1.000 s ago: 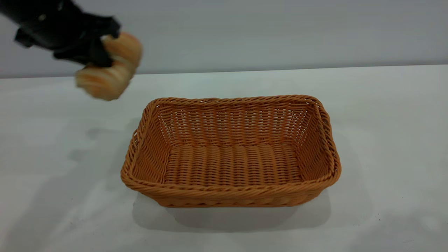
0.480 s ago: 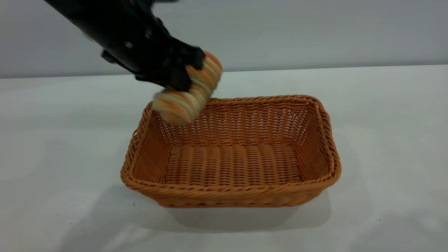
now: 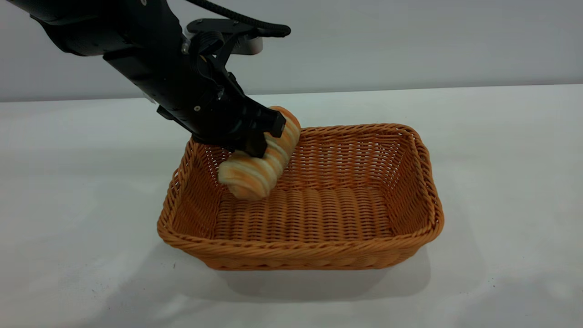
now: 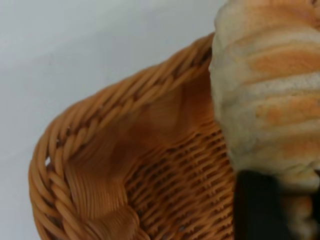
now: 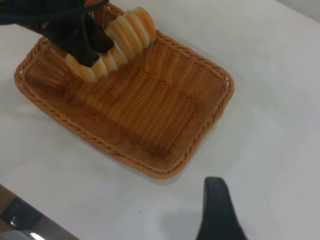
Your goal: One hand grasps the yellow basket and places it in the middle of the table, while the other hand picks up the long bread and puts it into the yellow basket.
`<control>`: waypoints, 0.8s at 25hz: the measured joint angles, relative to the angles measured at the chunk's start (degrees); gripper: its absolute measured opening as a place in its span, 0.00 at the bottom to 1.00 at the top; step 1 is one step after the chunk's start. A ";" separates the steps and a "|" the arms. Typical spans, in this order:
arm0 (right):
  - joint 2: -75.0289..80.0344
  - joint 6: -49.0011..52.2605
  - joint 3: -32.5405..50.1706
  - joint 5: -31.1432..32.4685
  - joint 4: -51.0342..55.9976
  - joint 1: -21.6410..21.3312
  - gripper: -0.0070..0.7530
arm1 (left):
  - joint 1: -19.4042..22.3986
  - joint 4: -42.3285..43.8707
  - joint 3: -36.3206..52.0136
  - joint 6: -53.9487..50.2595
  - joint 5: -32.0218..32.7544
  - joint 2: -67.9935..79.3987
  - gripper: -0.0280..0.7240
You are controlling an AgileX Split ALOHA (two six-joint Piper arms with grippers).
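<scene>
The yellow basket (image 3: 298, 248) stands in the middle of the table (image 3: 505, 136). My left gripper (image 3: 263, 136) is opening around the long bread (image 3: 257, 169), a striped golden roll tilted, low inside the basket's left end. Its lower end hangs close to the basket floor; I cannot tell whether it touches. In the left wrist view the bread (image 4: 270, 95) fills one side, with a dark finger (image 4: 257, 205) against it and the basket's corner (image 4: 95, 135) behind. The right wrist view shows the basket (image 5: 222, 102), the bread (image 5: 127, 32) and my right gripper (image 5: 216, 212) drawn back above bare table.
White tabletop lies on every side of the basket, with a few dark specks near the front. A grey wall (image 3: 410, 41) runs behind the table's far edge. The left arm (image 3: 136, 50) reaches in from the upper left over the basket's left rim.
My left gripper has carried the bread from above the table at far left rightward and down, over the basket's left rim and into its left end. The basket has not moved.
</scene>
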 joint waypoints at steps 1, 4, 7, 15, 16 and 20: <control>0.00 0.00 0.00 0.06 0.00 0.00 0.71 | 0.00 0.00 0.00 0.00 -0.40 0.00 0.57; 0.00 0.00 0.00 0.18 0.00 0.00 0.71 | 0.00 0.00 0.00 0.00 -1.57 0.00 0.75; -0.26 0.00 0.00 0.37 -0.31 0.00 0.71 | 0.00 0.00 0.00 0.80 -1.76 -0.55 0.85; -6.19 1.28 0.00 1.47 -2.67 0.00 0.71 | 0.00 0.05 0.00 5.51 1.05 -8.05 0.76; -7.18 1.58 0.00 2.19 -2.99 0.00 0.71 | 0.19 0.05 0.00 6.61 1.89 -8.92 0.75; -11.20 2.99 0.00 6.49 -4.23 0.00 0.71 | 1.91 0.17 0.00 12.67 8.87 -14.21 0.72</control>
